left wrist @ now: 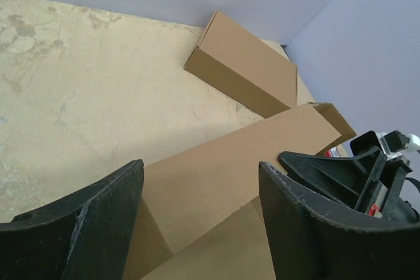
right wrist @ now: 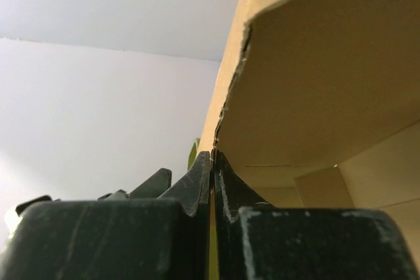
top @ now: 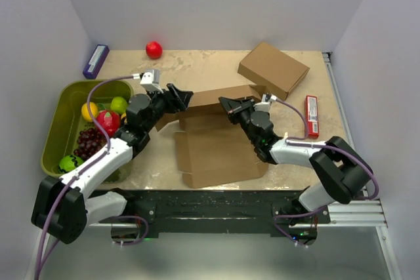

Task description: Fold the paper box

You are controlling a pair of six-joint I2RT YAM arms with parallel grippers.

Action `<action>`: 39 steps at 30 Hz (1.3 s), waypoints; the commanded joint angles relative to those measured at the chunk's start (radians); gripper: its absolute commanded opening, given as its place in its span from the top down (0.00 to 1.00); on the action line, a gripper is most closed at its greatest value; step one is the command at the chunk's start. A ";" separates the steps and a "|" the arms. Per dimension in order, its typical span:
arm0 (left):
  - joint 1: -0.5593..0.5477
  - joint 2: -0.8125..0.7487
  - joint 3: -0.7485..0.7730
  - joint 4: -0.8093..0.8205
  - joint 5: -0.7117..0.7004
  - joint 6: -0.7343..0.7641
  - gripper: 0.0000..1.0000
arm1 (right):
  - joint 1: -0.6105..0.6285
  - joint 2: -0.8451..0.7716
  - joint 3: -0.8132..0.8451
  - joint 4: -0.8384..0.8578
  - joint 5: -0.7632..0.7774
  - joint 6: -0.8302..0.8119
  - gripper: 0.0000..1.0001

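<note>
The paper box (top: 220,152) lies as a brown creased sheet at the table's middle, its back panel (top: 216,96) raised upright. My right gripper (top: 230,104) is shut on that panel's right part; in the right wrist view the jaws (right wrist: 211,162) pinch the cardboard edge, with the panel (right wrist: 308,83) rising above them. My left gripper (top: 184,98) stands open at the panel's left end. In the left wrist view the panel (left wrist: 223,175) shows between and beyond the spread left gripper (left wrist: 200,188), touching neither finger. The right gripper (left wrist: 341,175) shows there at the right.
A fully formed brown carton (top: 273,69) (left wrist: 246,73) sits at the back right. A red packet (top: 312,116) lies to the right. At the left a green bin (top: 62,122) holds fruit. A red ball (top: 153,49) and a purple box (top: 96,61) are at the back.
</note>
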 commanded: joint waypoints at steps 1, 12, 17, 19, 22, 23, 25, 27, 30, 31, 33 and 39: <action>0.005 0.010 -0.044 0.061 0.015 -0.053 0.28 | -0.002 0.010 -0.049 0.150 0.004 -0.124 1.00; -0.061 -0.043 -0.121 0.062 -0.110 -0.058 0.30 | -0.003 -0.005 -0.115 0.175 0.026 -0.154 1.00; -0.073 -0.008 -0.110 0.033 -0.115 -0.063 0.30 | -0.003 0.005 -0.112 0.187 0.015 -0.152 1.00; -0.075 -0.002 -0.113 0.047 -0.112 -0.067 0.31 | -0.003 0.010 -0.112 0.190 0.007 -0.154 1.00; -0.075 0.023 -0.098 0.053 -0.103 -0.069 0.34 | -0.002 0.010 -0.117 0.193 0.007 -0.154 1.00; -0.075 0.029 -0.095 0.062 -0.094 -0.070 0.38 | -0.003 0.010 -0.117 0.193 0.006 -0.152 1.00; -0.073 0.050 -0.090 0.075 -0.083 -0.072 0.43 | -0.003 0.010 -0.117 0.190 0.006 -0.152 1.00; -0.075 0.061 -0.092 0.079 -0.075 -0.075 0.50 | -0.003 0.012 -0.118 0.188 0.006 -0.151 1.00; -0.075 0.064 -0.103 0.079 -0.077 -0.079 0.58 | -0.003 0.015 -0.127 0.188 0.009 -0.151 1.00; -0.073 0.060 -0.106 0.079 -0.081 -0.078 0.59 | -0.002 0.015 -0.132 0.188 0.012 -0.149 1.00; -0.073 0.055 -0.116 0.079 -0.095 -0.075 0.59 | -0.002 0.019 -0.134 0.191 0.016 -0.151 1.00; -0.075 0.021 -0.155 0.091 -0.112 -0.020 0.37 | -0.003 0.035 -0.137 0.204 0.019 -0.145 1.00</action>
